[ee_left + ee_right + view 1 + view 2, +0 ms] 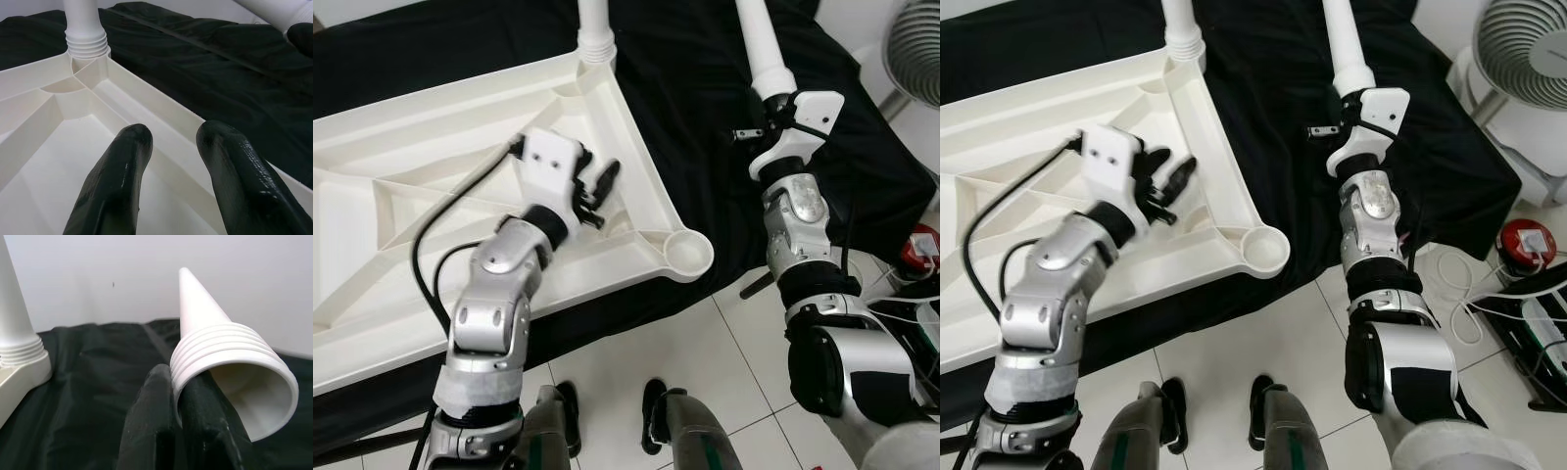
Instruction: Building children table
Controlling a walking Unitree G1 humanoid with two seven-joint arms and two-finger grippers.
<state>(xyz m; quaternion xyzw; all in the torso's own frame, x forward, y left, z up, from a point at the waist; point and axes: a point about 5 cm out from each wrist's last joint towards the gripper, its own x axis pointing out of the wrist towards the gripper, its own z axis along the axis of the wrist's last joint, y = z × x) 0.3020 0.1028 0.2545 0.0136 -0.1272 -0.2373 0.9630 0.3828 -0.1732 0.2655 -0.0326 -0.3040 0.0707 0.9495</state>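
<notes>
The white plastic tabletop lies upside down on a black cloth, ribs showing. One white leg stands screwed into its far corner socket. The near corner socket is empty. My left gripper hovers open just above the underside by the right rim, fingers apart with nothing between them. Off the tabletop's right side, over the cloth, my right gripper is shut on the threaded open end of a second white leg. That leg points away from me.
The black cloth covers the low surface and drapes to the white tiled floor. A white fan stands at the far right. A red object, cables and a black device lie on the floor to the right. My feet stand near the cloth's edge.
</notes>
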